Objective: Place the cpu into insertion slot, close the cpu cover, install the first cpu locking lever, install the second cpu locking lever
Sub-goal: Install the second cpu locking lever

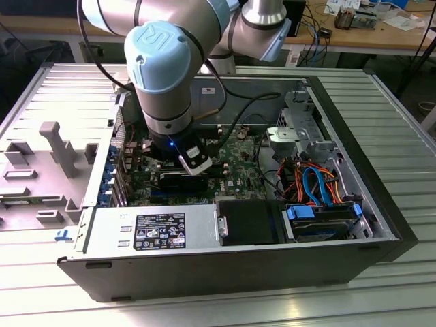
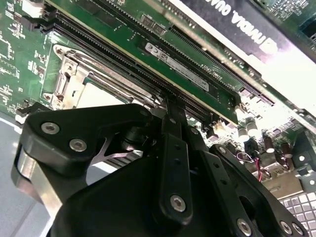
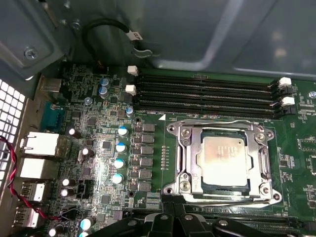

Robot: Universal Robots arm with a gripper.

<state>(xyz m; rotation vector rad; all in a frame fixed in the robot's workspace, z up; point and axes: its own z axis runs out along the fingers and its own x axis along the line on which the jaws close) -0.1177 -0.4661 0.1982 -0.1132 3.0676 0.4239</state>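
In the first wrist view the pale square cpu (image 3: 224, 160) lies flat in the insertion slot (image 3: 171, 129) on the green board. The silver cpu cover (image 3: 187, 150) is down over it, framing the chip through its window. Thin wire levers run along the cover's two long sides (image 3: 217, 122) (image 3: 232, 201). My gripper (image 3: 174, 210) sits at the socket's edge, fingers together with nothing visible between them. In the second wrist view the black gripper (image 2: 170, 106) reaches down beside the socket and cpu (image 2: 96, 96). In the exterior view the gripper (image 1: 194, 165) is low inside the open computer case.
Long black memory slots (image 3: 207, 94) run beside the socket, and a card (image 2: 247, 29) stands past them. Capacitors (image 3: 121, 148) and rear ports (image 3: 39, 143) flank it. The power supply (image 1: 157, 228), a drive bay (image 1: 320, 218) and loose cables (image 1: 313, 180) crowd the case.
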